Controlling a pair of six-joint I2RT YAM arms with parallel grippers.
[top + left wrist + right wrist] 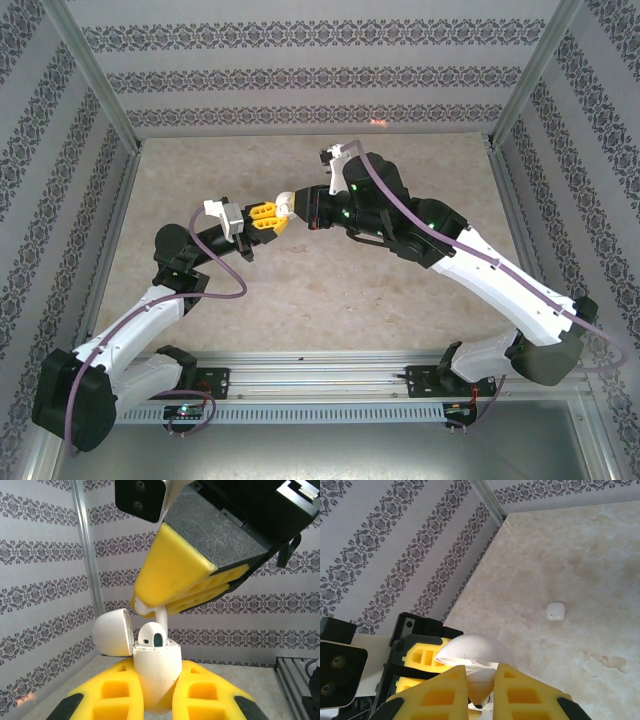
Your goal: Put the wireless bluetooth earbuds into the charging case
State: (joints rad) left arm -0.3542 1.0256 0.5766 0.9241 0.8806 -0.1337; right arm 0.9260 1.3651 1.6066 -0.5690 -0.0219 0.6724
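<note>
My left gripper [260, 223] [156, 682] is shut on the white charging case [156, 667], held upright above the table. Its lid [112, 631] [470, 649] hangs open to the left. One earbud [151, 634] sits in the case with its rounded head sticking out. My right gripper [286, 209] [483, 676] comes from above, shut on a second earbud [482, 692]. That earbud's stem [161, 616] reaches down to the case mouth beside the seated one. The right gripper's yellow fingers [172, 580] hide its head in the left wrist view.
A small white rounded-square object [555, 611] lies on the beige table [300, 300] beyond the grippers. Patterned walls and metal posts [87, 555] enclose the table. Both arms meet over the table's middle.
</note>
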